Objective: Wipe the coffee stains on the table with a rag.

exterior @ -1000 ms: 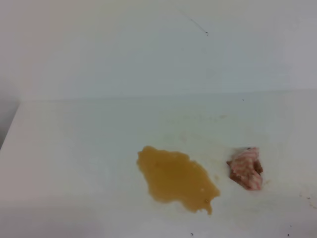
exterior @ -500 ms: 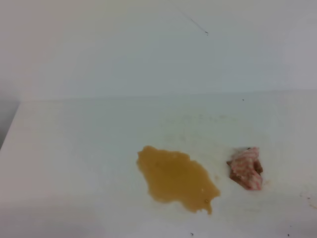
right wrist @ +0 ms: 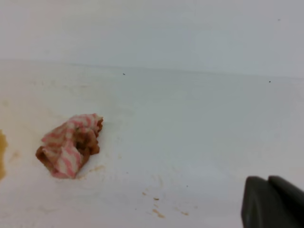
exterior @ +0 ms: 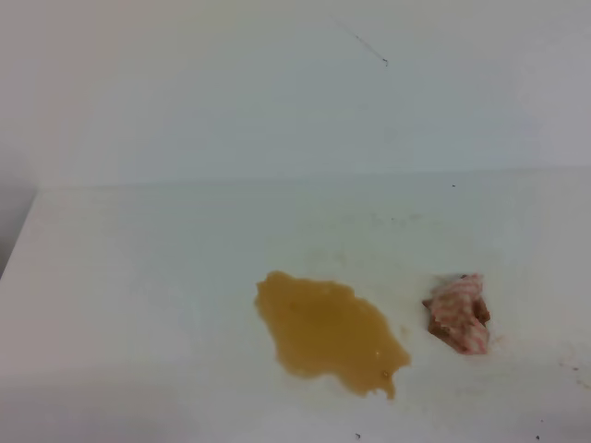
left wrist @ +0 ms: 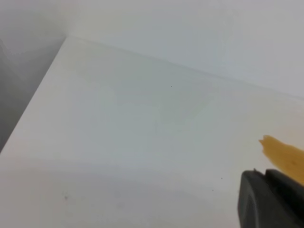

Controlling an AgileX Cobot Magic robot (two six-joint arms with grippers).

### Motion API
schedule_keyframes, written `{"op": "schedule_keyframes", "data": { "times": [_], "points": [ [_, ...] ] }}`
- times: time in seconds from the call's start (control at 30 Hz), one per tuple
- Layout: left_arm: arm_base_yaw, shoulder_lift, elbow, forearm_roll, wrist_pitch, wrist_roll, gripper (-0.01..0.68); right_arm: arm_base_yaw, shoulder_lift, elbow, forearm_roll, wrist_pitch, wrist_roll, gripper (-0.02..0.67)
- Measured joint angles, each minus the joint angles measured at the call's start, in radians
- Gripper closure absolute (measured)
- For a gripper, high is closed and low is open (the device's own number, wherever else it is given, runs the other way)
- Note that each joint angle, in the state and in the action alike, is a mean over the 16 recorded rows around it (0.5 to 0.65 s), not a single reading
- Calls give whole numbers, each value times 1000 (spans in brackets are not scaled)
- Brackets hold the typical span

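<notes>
The irregular tan-brown coffee stain (exterior: 328,332) is lying on the flat white matte table (exterior: 138,277). The wadded pink-and-white striped rag (exterior: 457,313) is resting just right of it, apart. The right gripper (right wrist: 273,202) is closed, holding nothing; the left gripper's (left wrist: 270,199) opening cannot be determined.

Bare test bench setting: plain white table (exterior: 138,277), blank white wall (exterior: 231,92)
</notes>
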Motion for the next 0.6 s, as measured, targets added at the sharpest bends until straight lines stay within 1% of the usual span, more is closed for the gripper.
{"op": "schedule_keyframes", "data": {
  "times": [0.4,0.5,0.6],
  "points": [
    [0,0,0,0,0,0,673,0,0,0,8,-18,-3,652],
    [0,0,0,0,0,0,673,0,0,0,39,-63,5,652],
    [0,0,0,0,0,0,673,0,0,0,105,-129,25,652]
  ]
}}
